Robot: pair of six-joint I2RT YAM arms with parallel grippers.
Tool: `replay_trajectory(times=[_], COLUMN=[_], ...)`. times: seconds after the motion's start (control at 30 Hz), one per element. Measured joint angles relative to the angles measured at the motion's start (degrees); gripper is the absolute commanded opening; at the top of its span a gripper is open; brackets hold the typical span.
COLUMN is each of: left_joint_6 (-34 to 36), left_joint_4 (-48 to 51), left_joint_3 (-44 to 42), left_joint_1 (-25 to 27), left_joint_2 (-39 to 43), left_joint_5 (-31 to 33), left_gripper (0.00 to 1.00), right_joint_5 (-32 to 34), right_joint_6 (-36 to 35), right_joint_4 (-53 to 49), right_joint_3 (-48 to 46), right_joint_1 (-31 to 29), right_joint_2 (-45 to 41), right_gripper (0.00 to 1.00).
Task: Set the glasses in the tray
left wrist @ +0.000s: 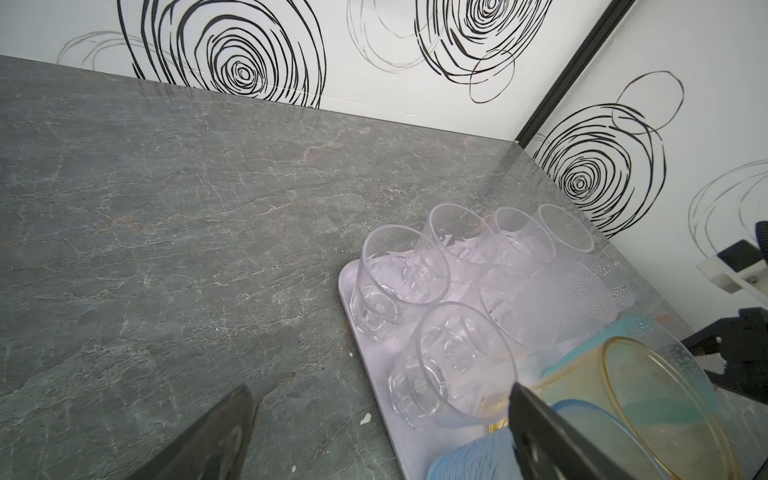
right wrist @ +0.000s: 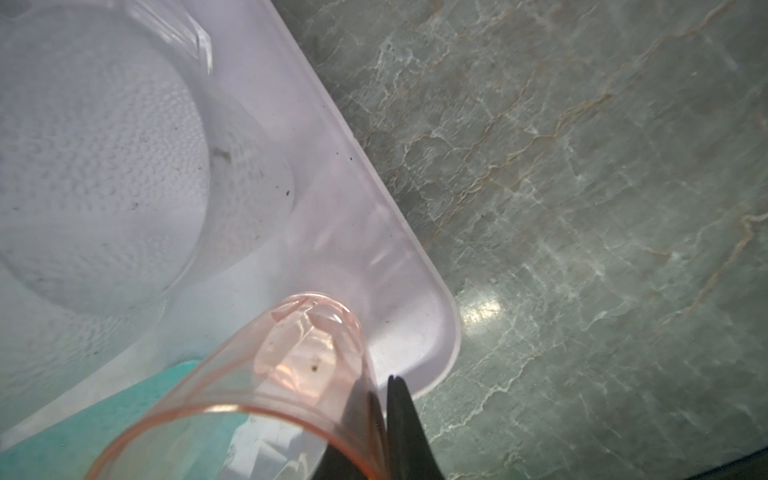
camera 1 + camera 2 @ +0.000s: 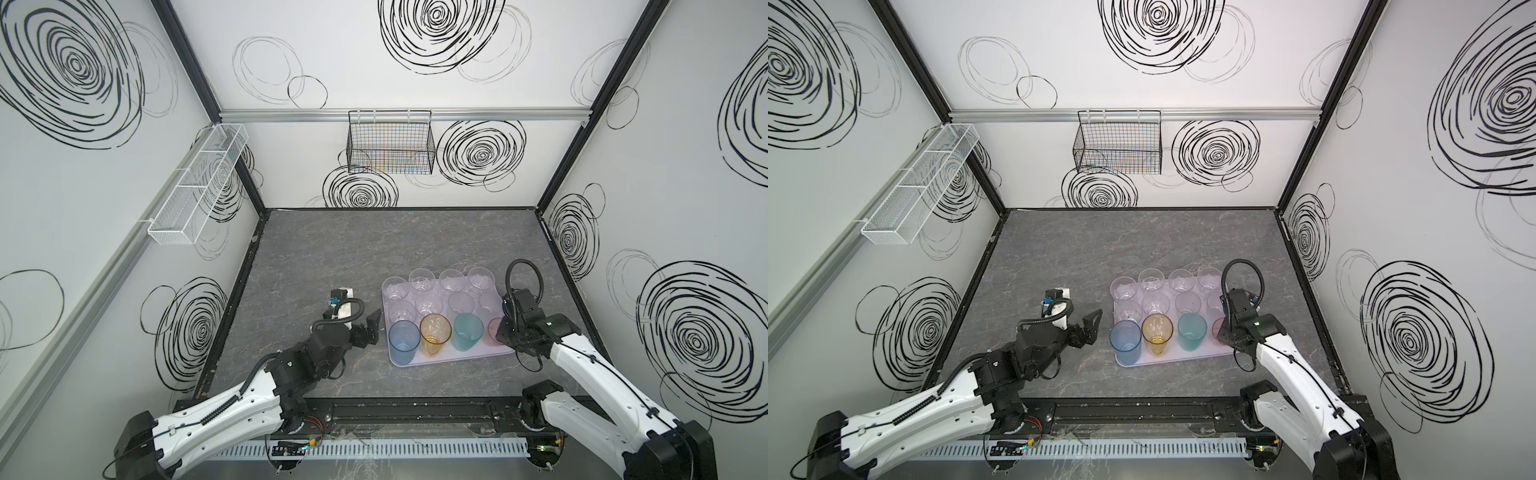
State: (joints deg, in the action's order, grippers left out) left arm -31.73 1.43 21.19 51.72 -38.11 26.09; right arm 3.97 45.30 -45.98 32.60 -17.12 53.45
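Pinching the pink glass [image 2: 299, 361] by its wall, the right gripper [image 2: 380, 399] needed it flat on the tray [image 2: 340, 216] before opening.

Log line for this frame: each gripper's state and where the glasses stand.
left gripper: open, empty, beside tray | right gripper: shut on pink glass at tray corner | eleven other glasses upright in tray

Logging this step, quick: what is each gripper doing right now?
Left gripper: open, holding nothing.
Right gripper: closed on the wall of the pink glass.
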Motion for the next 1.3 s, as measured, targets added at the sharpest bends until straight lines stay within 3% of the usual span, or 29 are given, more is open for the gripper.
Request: replay_trajectory(times=[0.3, 0.53, 0.7, 0.9, 1.0, 1.07, 1.2, 1.3], left_joint_6=[0.9, 1.2, 1.3, 1.4, 2.2, 3.7, 13.0, 20.9], left_joint_4=[-0.3, -1.4, -1.5, 2.0, 3.5, 3.5, -4.7, -15.0], left_joint_3=[-1.2, -1.8, -1.8, 0.4, 2.8, 3.9, 1.5, -3.0], left_joint_1=[-3.9, -4.7, -5.2, -5.2, -4.9, -4.7, -5.0, -9.1], left_joint_2=[1.0, 0.5, -0.1, 1.3, 2.5, 2.7, 2.2, -0.7], left_joint_5=[-2.6, -3.8, -4.4, -3.9, -1.8, 0.8, 8.0, 14.4], left_gripper=[0.97, 0.97, 0.98, 0.99, 0.98, 0.96, 0.96, 0.96], right_joint_5=[0.6, 1.3, 3.0, 10.8, 15.8, 18.3, 24.8, 30.1], right_joint_6=[1.2, 1.2, -1.2, -5.9, -10.8, -14.9, -25.2, -31.6], right_joint_4=[1.2, -0.4, -4.7, -6.6, 0.8, 9.2, 36.9, 57.5], right_joint_3=[0.0, 1.5, 9.2, 24.3, 25.7, 22.1, 2.4, -13.7], right_joint_1=[0.0, 0.0, 0.1, 0.3, 0.7, 0.9, 1.3, 2.6], right_joint_2=[4.9, 5.2, 4.3, 1.9, -2.4, -5.7, -13.1, -13.4], right_gripper=[0.22, 0.41, 0.49, 0.6, 0.78, 0.77, 0.71, 0.72])
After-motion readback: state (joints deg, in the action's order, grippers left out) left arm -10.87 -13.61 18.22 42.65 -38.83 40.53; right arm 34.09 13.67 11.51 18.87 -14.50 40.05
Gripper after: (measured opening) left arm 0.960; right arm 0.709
